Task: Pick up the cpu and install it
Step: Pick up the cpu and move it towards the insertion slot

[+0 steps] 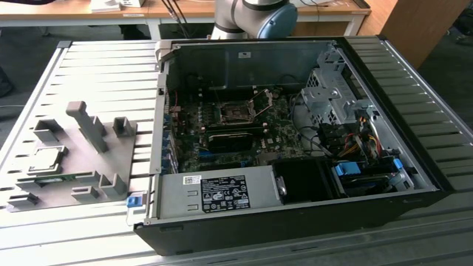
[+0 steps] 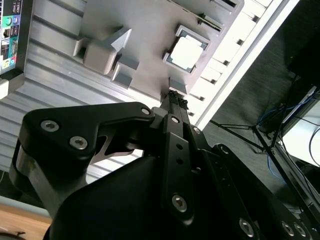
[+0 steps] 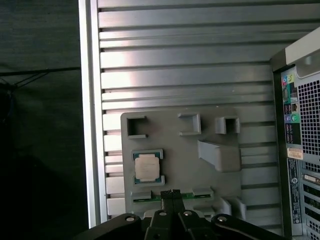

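The cpu [image 1: 44, 160] is a small square chip with a silver top and green rim. It lies in a recess of the grey fixture plate [image 1: 140, 160], at the exterior view's left. Both wrist views show the cpu [image 3: 148, 166] [image 2: 186, 52] from above. My gripper [image 3: 171, 192] [image 2: 176, 96] hovers well above the plate. Its thin black fingers are shut together with nothing between them. In the first wrist view its tips line up beside the cpu, over a long green circuit strip [image 3: 200, 194]. The black socket [image 1: 238, 113] sits open on the motherboard inside the case.
An open computer case [image 1: 296, 210] stands on the slatted metal table [image 1: 96, 77], to the exterior view's right of the plate. Grey upright posts [image 1: 87, 124] rise from the plate. The table's edge [image 3: 90, 125] runs close to the plate, with dark floor beyond.
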Controlling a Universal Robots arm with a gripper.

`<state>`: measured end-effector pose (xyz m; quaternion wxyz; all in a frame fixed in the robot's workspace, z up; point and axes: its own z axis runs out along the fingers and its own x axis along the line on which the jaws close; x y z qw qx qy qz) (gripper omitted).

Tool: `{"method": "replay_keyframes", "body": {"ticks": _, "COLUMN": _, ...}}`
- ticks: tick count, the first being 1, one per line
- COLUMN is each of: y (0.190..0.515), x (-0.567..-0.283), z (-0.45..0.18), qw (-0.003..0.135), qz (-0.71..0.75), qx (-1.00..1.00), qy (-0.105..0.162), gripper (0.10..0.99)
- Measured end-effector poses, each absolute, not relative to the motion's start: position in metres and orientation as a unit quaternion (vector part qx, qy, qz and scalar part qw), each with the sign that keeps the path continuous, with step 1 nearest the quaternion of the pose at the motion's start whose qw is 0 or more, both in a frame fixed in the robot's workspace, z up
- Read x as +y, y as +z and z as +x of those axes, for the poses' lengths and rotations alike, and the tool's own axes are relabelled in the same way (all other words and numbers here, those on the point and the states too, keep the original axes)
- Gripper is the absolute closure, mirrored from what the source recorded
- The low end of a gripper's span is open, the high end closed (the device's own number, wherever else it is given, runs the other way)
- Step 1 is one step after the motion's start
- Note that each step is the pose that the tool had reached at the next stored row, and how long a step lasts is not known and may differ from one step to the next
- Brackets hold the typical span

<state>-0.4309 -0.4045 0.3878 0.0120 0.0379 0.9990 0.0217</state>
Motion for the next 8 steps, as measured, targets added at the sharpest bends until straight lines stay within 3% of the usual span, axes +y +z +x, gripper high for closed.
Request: {"method": "replay_keyframes", "body": {"ticks": 8, "y": 0.3842, "x": -0.4053, "z": -0.4321, "qw": 0.008, "qz": 0.038, "qx": 0.999, "qy": 0.022, "gripper": 0.98}}
